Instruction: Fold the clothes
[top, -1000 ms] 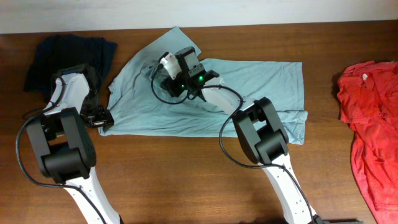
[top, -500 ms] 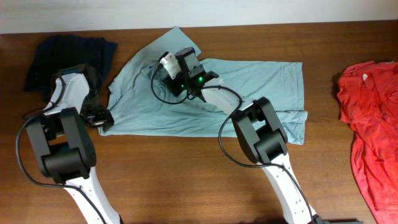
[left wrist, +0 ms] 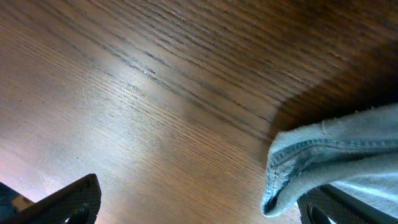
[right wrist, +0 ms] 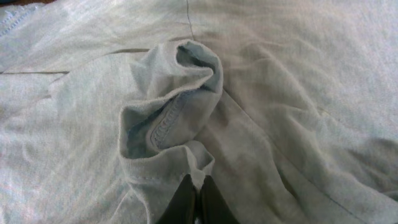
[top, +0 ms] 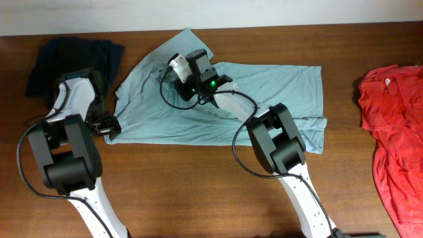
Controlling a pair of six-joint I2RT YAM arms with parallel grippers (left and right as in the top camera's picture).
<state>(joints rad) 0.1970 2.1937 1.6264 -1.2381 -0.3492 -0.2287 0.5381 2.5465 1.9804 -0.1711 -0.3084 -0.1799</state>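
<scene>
Because every garment here is thin, soft cloth, I judge that each will weigh almost nothing, sag wherever it is not supported, and slide easily over the wood. A pinch on a stitched hem or a corner should hold better than one on open fabric.

At the far left, the navy garment (top: 73,56) lies crumpled on the desk (top: 198,192), untouched. Just below it, the left claw (left wrist: 199,200) has its fingers spread wide over bare wood and holds nothing. A hemmed corner of the T-shirt (left wrist: 311,165) lies curled just beside its right finger and would make a good hold.

Across the middle of the desk, the pale grey-teal T-shirt (top: 271,99) is spread mostly flat. Its long axis runs left to right. 1 sleeve-like flap pokes toward the far edge at the upper left, and the straight edge on the right looks like the bottom hem. I judge that the neck end points left, but I cannot be sure.

Over the shirt's upper left part, the right claw (right wrist: 198,198) has its fingers pressed together on a thin fold just below a bunched, stitched opening. Whether that opening is a sleeve or the collar I cannot tell.

At the far right, well apart from the others, the red shirt (top: 390,132) lies rumpled and partly out of view.
</scene>
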